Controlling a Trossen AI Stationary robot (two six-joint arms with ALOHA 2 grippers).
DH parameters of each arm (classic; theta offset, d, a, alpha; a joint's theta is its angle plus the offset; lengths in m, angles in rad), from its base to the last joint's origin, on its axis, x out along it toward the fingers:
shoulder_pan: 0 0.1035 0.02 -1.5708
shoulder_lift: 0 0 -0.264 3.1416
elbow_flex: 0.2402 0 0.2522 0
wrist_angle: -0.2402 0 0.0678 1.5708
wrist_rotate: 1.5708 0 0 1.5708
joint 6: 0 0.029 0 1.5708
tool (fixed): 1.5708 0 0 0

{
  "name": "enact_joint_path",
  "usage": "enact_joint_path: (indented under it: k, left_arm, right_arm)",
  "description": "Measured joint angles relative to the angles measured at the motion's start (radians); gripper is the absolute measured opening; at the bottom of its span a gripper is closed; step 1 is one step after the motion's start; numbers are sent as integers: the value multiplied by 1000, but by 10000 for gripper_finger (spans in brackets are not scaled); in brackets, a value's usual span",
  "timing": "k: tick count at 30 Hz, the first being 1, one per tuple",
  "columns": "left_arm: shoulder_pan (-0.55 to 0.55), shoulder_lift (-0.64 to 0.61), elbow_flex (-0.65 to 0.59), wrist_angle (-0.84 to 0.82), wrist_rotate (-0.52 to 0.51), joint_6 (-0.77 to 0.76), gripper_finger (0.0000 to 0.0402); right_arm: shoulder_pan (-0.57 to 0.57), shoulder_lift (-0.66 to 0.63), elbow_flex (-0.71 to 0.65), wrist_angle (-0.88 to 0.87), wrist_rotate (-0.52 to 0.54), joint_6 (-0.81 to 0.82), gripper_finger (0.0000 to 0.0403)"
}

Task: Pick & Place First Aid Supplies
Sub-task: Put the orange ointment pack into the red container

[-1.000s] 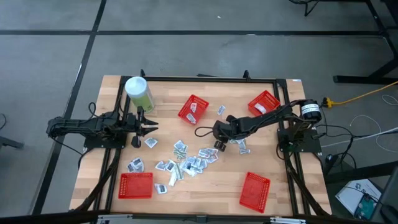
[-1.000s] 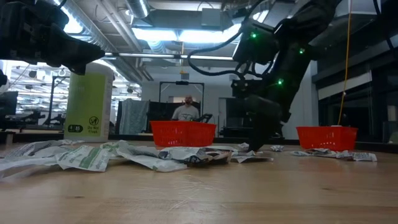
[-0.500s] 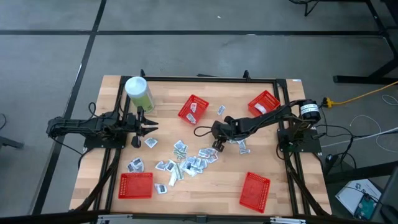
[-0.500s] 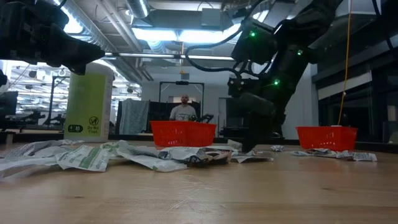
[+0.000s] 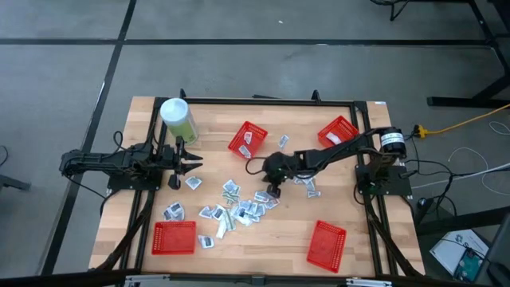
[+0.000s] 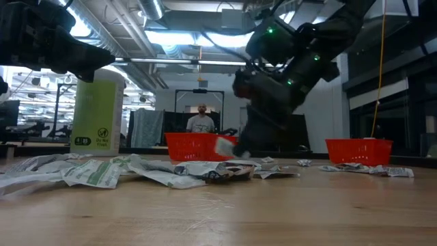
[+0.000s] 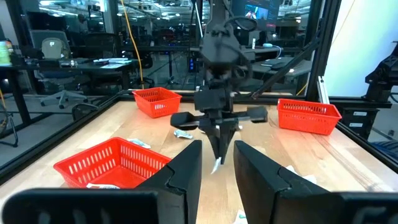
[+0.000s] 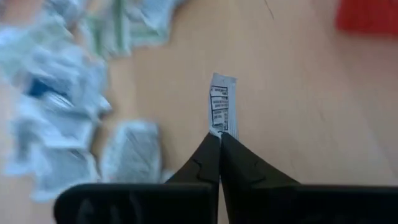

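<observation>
Many small white-grey packets of first aid supplies (image 5: 239, 209) lie scattered on the wooden table's middle and near left; in the low view they form a heap (image 6: 102, 171). My right gripper (image 5: 273, 186) hangs over the right end of this scatter, shut on one narrow white packet (image 8: 222, 102), also seen in the low view (image 6: 224, 145). My left gripper (image 7: 217, 165) waits open at the table's left edge (image 5: 190, 163), pointing level across the table, with nothing between its fingers. My right gripper pinches the packet's near short end (image 8: 216, 129) between the free ends of its two fingers. The fingers slant down from the table's right side. The packet sticks out beyond the fingertips in line with them and hangs clear of the table.
Four red mesh baskets stand around: far middle (image 5: 248, 139), far right (image 5: 339, 132), near left (image 5: 174, 237), near right (image 5: 327, 243). A pale-green canister (image 5: 178, 119) stands far left beside my left arm. More packets (image 5: 307, 185) lie under my right arm.
My right gripper has shut on the narrow packet, tipped its fingers from steeply down to a slant, and gone up and a little toward the table's left. The packet has come off the table with it.
</observation>
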Motion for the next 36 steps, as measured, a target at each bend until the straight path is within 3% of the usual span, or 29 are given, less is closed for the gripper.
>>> enact_joint_path:
  k: [5,11,16,25,36]
  left_arm:
    - [0,0,0,0,0,0,88]
    - [0,0,0,0,0,0,88]
    - [0,0,0,0,0,0,88]
    - [0,0,0,0,0,0,88]
    - [0,0,0,0,0,0,88]
  right_arm:
    - [-31,-1,0,151,-97,-14,14]
    - [-70,-2,1,308,-101,-23,9]
    - [-96,-3,1,394,-22,-40,7]
    - [-116,-4,2,407,214,-70,16]
    - [-115,-4,2,413,224,-71,27]
